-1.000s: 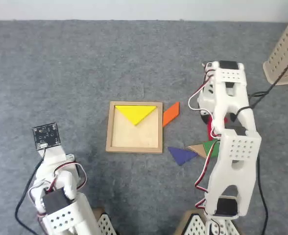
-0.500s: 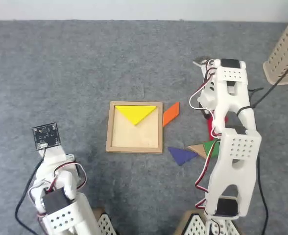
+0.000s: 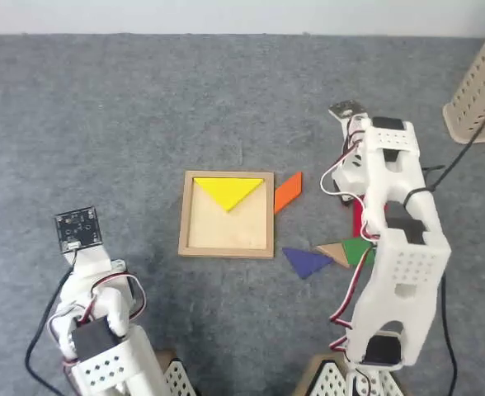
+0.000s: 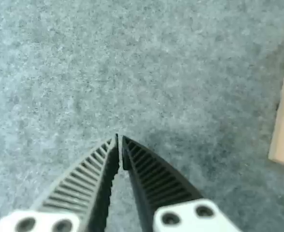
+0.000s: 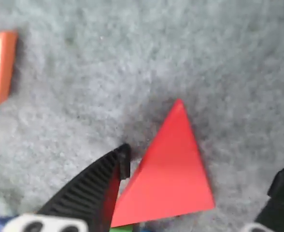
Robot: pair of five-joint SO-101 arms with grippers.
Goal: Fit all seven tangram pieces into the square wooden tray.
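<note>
Right hand (image 5: 202, 166): fingers apart, straddling the red triangle (image 5: 168, 169). The piece lies flat on the grey table (image 3: 102, 107), to the right of the square wooden tray (image 3: 185, 216). One finger sits right at a long edge of the triangle. The other stands off past the opposite corner. Nothing gripped yet.

Left hand (image 4: 119, 142): fingers together, empty, low over bare table near the tray's edge.

The tray holds one piece, the yellow triangle (image 3: 226, 191), long side against the far rim. The orange piece (image 3: 288, 191) lies just beside the right rim. The blue triangle (image 3: 307, 261), tan piece (image 3: 335, 252) and green piece (image 3: 360, 249) cluster near the tray's near right corner.

We judge the step in hand to be lifting the red triangle. To do it well, we would:
- set the fingers across two edges, not a corner;
- go low enough to catch the thin piece;
- close slowly so it neither slides nor tips;
- keep clear of the green piece, which lies close.
</note>
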